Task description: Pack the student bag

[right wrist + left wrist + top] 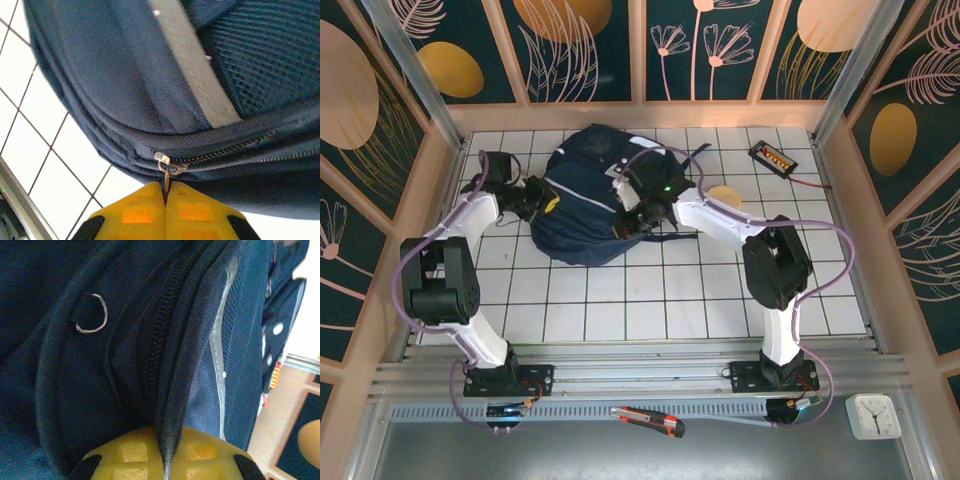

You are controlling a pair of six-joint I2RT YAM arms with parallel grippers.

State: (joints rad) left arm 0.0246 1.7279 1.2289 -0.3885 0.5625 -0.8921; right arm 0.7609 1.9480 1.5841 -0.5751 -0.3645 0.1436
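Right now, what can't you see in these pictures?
- Inside the student bag: all views, its own cloth covers it.
- Zip pull tip: right wrist view, hidden between the right jaws.
- Black gadget writing: top view, too small.
- Tan round thing: top view, too small to name.

student bag (pixel 100 75) cut off by frame edges, zip pull (pixel 166 172) end hidden between right jaws

Matt woven cloth student bag (pixel 115 75), shiny metal zip pull (pixel 165 162), smooth plastic right tool (pixel 166 192)
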